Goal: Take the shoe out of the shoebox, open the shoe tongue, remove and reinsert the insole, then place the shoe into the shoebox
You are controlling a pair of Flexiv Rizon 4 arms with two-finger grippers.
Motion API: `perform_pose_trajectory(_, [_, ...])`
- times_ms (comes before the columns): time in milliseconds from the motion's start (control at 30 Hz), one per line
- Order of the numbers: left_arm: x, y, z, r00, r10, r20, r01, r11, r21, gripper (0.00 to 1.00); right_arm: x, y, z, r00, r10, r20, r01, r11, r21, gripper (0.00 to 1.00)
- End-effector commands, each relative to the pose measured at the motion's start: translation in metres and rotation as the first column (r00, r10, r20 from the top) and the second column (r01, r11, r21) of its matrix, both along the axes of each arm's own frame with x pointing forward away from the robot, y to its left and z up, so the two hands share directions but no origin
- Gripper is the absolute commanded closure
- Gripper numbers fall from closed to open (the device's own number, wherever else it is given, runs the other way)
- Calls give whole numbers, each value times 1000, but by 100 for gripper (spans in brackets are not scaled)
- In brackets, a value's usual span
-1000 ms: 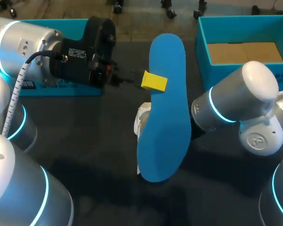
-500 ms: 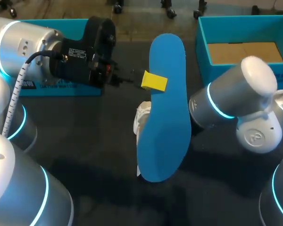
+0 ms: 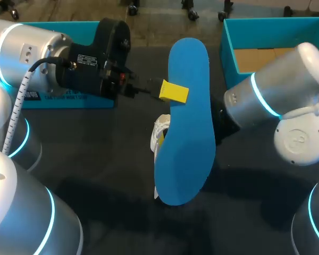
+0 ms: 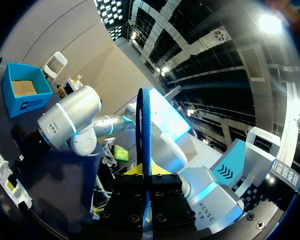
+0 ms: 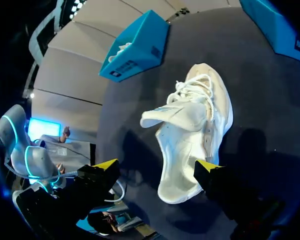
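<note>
Dark, matte counter [image 3: 95,154] carries a white lace-up shoe [image 5: 195,125], its soft tongue pulled out and flopped to one side. From overhead only a sliver of the shoe shows beside the insole [image 3: 186,122]. That insole is a smooth, bright blue foam slab with rounded ends, held up off the counter by the left tool [image 3: 175,92], clenched on one long edge. The left wrist camera sees it edge-on, a thin blue blade between the fingers. The right tool [image 5: 156,166] hangs released, yellow tips spread wide, the shoe's heel ahead of and between them. A teal cardboard shoebox [image 3: 227,50] stands open at the counter's far right, with a brown floor.
</note>
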State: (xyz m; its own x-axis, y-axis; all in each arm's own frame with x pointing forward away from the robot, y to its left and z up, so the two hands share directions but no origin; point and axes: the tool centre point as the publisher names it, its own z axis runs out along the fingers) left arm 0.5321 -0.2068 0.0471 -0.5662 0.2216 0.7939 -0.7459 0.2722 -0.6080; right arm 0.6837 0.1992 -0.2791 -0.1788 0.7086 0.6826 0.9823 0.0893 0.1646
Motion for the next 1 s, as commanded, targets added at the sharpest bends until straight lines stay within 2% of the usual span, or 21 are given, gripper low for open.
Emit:
perform_pose_trajectory(33, [-1,0,-1,1000,1,-1,-1,1000,0,100,-5,-12,16,999,46,9,-46,994,104,0])
perform_pose_trajectory(233, [-1,0,-1,1000,1,-1,-1,1000,0,100,-7,-2,31,996,84,38,-91,961,261,0])
perform_pose_trajectory(367, [-1,0,-1,1000,1,-1,-1,1000,0,100,-7,-1,40,997,61,57,-76,945,318,0])
perform_pose_trajectory(433, [-1,0,-1,1000,1,-1,-1,1000,0,100,-6,1,45,998,38,54,-53,945,323,0])
perform_pose_trajectory(1000, [-1,0,-1,1000,1,-1,-1,1000,0,100,-5,2,49,999,29,42,-41,946,321,0])
